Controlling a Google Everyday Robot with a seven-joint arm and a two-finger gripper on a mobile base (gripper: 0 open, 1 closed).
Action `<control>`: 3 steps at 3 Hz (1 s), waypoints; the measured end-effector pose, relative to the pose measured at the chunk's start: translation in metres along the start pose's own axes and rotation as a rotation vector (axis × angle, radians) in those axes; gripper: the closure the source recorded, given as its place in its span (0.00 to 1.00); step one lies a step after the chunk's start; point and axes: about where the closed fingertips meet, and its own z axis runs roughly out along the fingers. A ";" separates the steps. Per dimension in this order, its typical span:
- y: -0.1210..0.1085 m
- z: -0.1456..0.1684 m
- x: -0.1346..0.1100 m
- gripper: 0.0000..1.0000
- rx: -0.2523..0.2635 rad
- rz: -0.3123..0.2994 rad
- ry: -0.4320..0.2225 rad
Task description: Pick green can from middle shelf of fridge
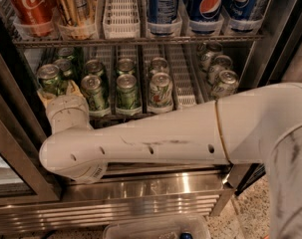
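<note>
Green can (51, 79) sits front-left on the middle shelf (183, 86), first in its lane, w/ more green cans (126, 89) behind it and in the lanes to its right. Gripper (58, 94) is right up against that can's lower half; can't tell if it's got hold or not, the wrist hides it. White arm (155, 143) comes in from the right across the fridge (155, 185) front, bending low-left, then up. Rack above: red cola can (28, 4), blue cans (210, 4).
</note>
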 end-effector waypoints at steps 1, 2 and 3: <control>-0.007 0.001 -0.009 1.00 0.006 -0.017 -0.023; -0.017 -0.003 -0.015 1.00 0.011 -0.034 -0.032; -0.025 -0.018 -0.016 1.00 0.014 -0.060 -0.015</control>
